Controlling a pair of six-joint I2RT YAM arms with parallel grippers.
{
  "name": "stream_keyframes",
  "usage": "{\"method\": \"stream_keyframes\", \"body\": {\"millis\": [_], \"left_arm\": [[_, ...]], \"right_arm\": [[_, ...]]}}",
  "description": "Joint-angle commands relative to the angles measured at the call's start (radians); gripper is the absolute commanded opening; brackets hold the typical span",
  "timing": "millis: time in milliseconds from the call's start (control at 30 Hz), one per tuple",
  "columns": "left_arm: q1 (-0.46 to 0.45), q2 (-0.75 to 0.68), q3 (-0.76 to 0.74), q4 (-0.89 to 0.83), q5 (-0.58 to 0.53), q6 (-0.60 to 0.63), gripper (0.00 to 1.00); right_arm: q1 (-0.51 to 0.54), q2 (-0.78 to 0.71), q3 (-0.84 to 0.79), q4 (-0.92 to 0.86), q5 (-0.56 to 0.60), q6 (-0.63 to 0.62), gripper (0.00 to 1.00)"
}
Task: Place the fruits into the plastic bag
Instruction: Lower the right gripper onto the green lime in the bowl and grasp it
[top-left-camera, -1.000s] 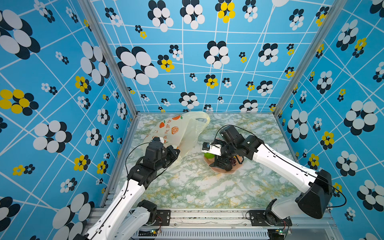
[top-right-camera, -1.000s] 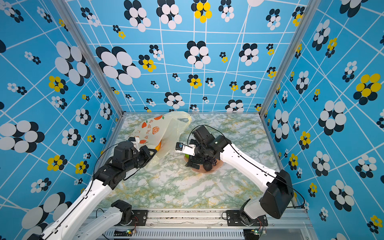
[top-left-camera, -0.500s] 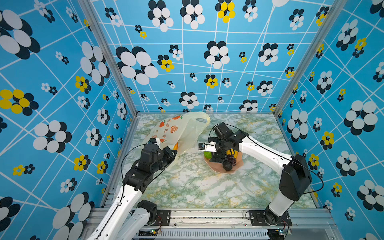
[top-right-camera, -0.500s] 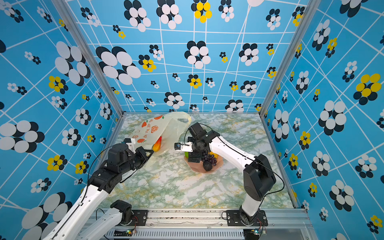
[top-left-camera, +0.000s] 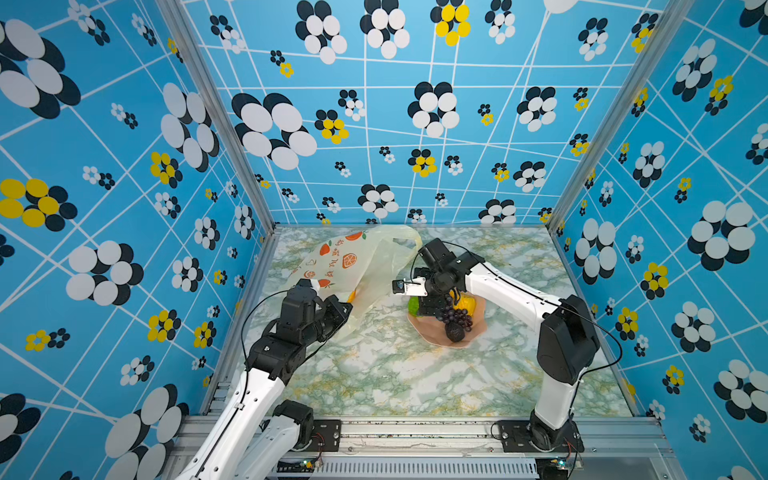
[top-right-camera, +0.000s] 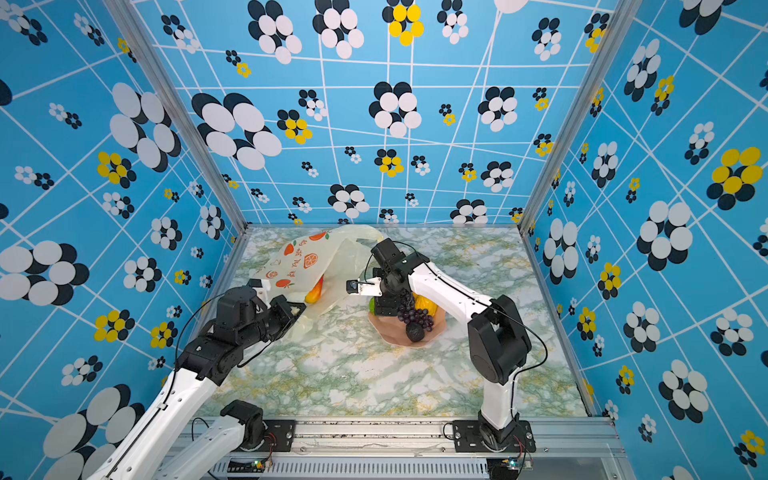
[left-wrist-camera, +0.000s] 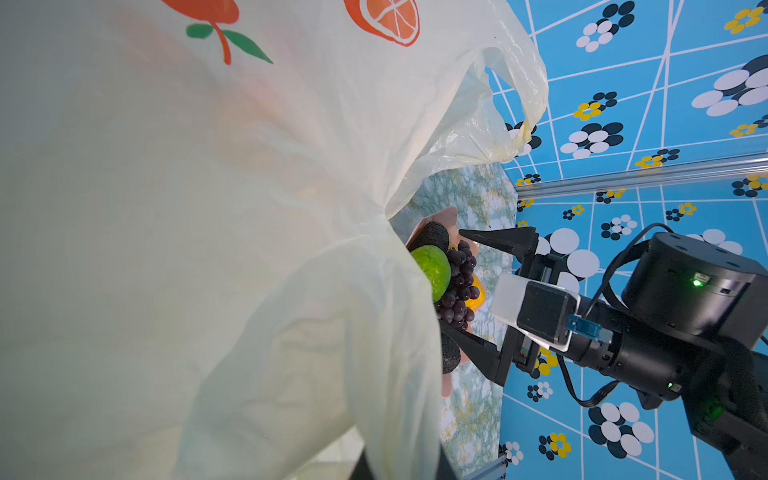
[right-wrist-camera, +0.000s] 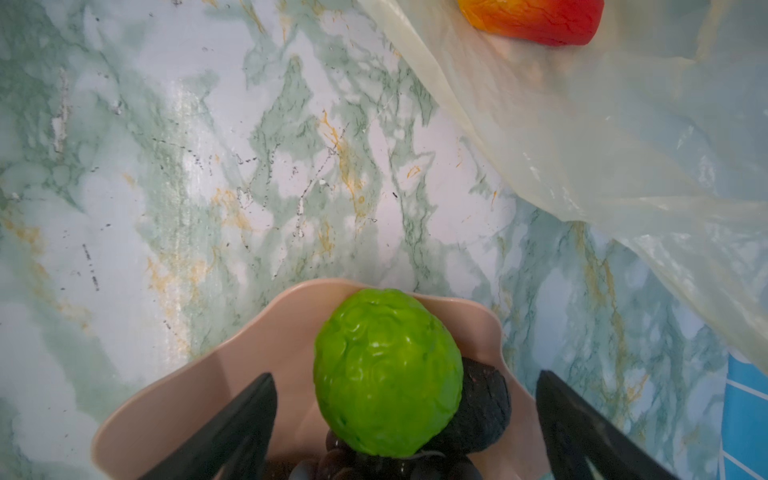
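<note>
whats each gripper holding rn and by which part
The left gripper is shut on the plastic bag, pinching a bunched edge by its opening. The right gripper is open near the lime, holding nothing.

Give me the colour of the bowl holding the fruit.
The bowl is plain pale pink, with no pattern. It shows best in the right wrist view.

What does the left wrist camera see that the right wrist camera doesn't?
Only the left wrist view shows the orange-slice print on the plastic bag, the bag's handle loop and a yellow-orange fruit behind the grapes. Only the right wrist view shows the red-yellow fruit resting on the bag's plastic. Both show the bag, the green lime, the grapes, a dark bumpy fruit, the pink bowl, the marble table and the open right gripper straddling the bowl's fruits.
</note>
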Motion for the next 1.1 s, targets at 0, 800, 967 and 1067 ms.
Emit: {"method": "stream_keyframes", "body": {"millis": [0,800,967,1067], "left_arm": [[0.013,0.0,0.0,-0.019,0.01,0.019,0.0],[0.025,0.066,0.009,0.017,0.017,0.012,0.0],[0.025,0.068,0.005,0.023,0.015,0.009,0.0],[0.024,0.068,0.003,0.025,0.017,0.008,0.0]], "right_arm": [[-0.007,0.031,0.024,-0.075,-0.02,-0.008,0.98],[-0.008,0.076,-0.013,0.038,0.036,0.091,0.82],[-0.009,0.055,-0.041,0.062,0.044,0.098,0.76],[-0.009,0.045,-0.052,0.063,0.048,0.098,0.65]]}}
